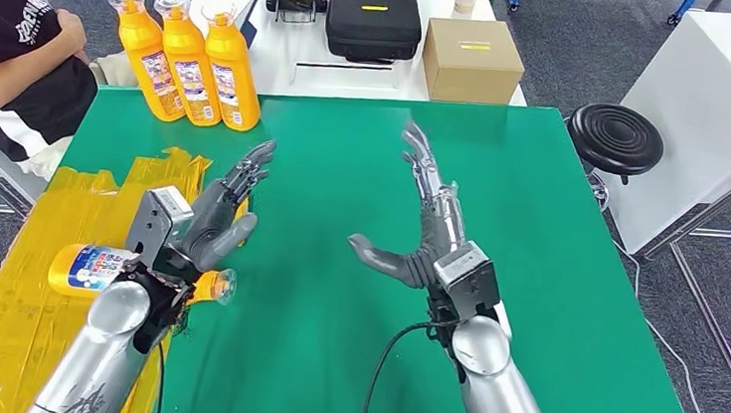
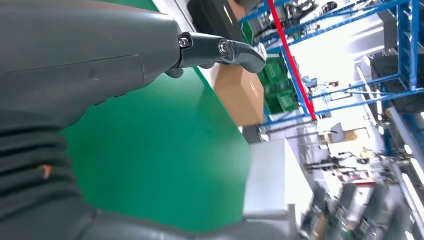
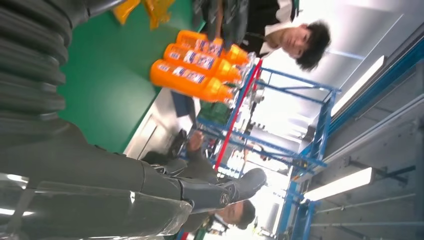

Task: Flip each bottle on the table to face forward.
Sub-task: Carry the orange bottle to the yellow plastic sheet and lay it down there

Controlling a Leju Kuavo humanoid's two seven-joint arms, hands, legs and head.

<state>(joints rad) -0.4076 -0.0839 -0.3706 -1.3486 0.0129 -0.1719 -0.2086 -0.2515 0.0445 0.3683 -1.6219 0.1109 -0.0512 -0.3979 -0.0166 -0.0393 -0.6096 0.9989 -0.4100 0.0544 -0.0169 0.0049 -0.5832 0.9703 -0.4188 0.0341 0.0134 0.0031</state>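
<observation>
Both silver arms rise from the lower edge of the head view over the green table (image 1: 367,147). On the left, the left hand (image 1: 216,218) hovers with its fingers spread and nothing in them, high above an orange bottle (image 1: 96,271) lying on its side on the crumpled yellow sheet (image 1: 25,287) at the table's left edge, its clear cap pointing right. To the right, the right hand (image 1: 420,226) is raised with fingers stretched forward and thumb out sideways, holding nothing. Three more orange bottles (image 1: 187,59) stand upright together at the far left corner. Behind them, a black case (image 1: 373,23) and a cardboard box (image 1: 472,60) sit on a white table (image 1: 294,60), and a person's arm (image 1: 13,76) rests at the left.
</observation>
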